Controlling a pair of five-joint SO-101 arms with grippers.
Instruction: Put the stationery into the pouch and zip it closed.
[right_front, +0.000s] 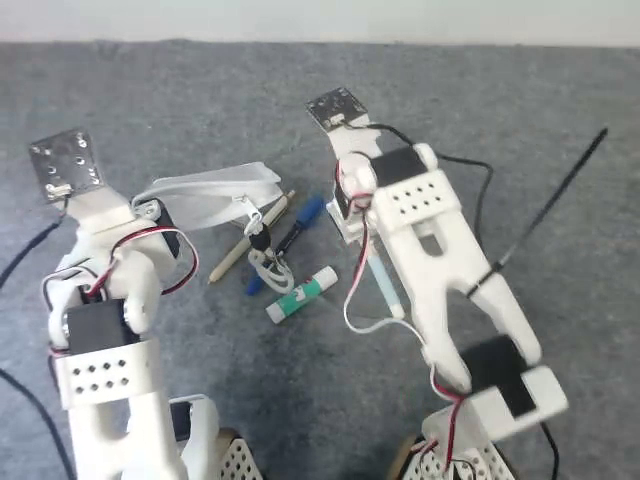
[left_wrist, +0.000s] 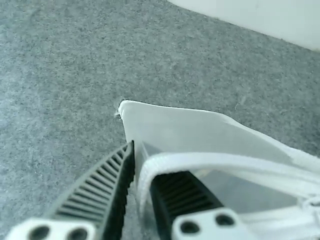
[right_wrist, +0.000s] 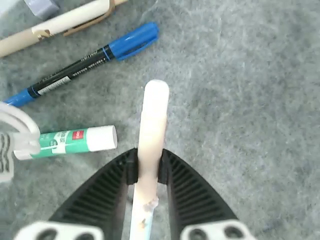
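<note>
My left gripper (left_wrist: 142, 170) is shut on the near edge of the white translucent pouch (left_wrist: 200, 130); from above the pouch (right_front: 215, 190) stretches rightward from that gripper (right_front: 158, 212). My right gripper (right_wrist: 148, 162) is shut on a pale pen (right_wrist: 152, 120), held just above the carpet. From above, this pen (right_front: 386, 287) trails back under the right gripper (right_front: 350, 222). Between the arms lie a beige pen (right_front: 248, 240), a blue marker (right_front: 292, 238) and a glue stick (right_front: 301, 293). The marker (right_wrist: 85, 62) and glue stick (right_wrist: 70, 142) lie just left of the right gripper.
A white cord loop (right_front: 270, 265) with a dark clip hangs from the pouch's end and lies among the stationery. Grey carpet (right_front: 520, 120) covers the whole table. A thin black rod (right_front: 560, 200) crosses at the right, and cables trail from both arms.
</note>
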